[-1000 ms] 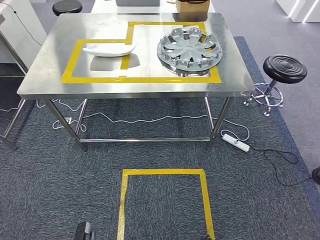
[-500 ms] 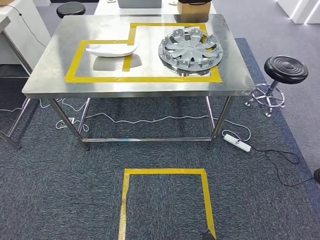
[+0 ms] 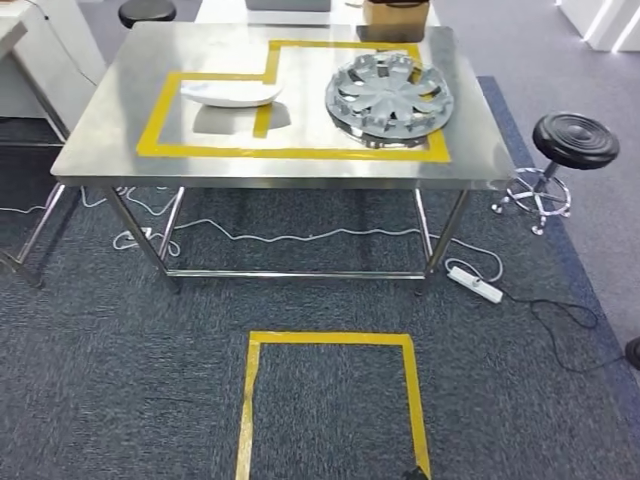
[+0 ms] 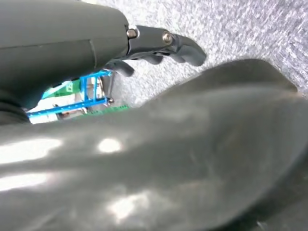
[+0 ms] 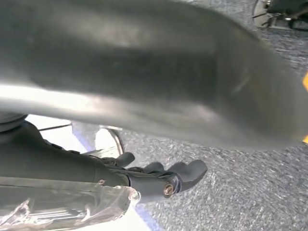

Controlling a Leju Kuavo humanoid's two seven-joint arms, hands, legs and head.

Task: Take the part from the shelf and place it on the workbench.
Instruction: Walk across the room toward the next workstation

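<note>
We count two parts on the workbench [image 3: 483, 150], one white shell [image 3: 230, 93] at upper left and one hubcap [image 3: 389, 96] at upper centre. Each probably lies inside its yellow taped field so its place stays fixed. Our left hand [image 4: 160, 45] and right hand [image 5: 160, 175] hang over carpet, fingers loosely extended and holding nothing, which suggests no carrying is under way; we also count two stools [image 3: 575, 139].
</note>
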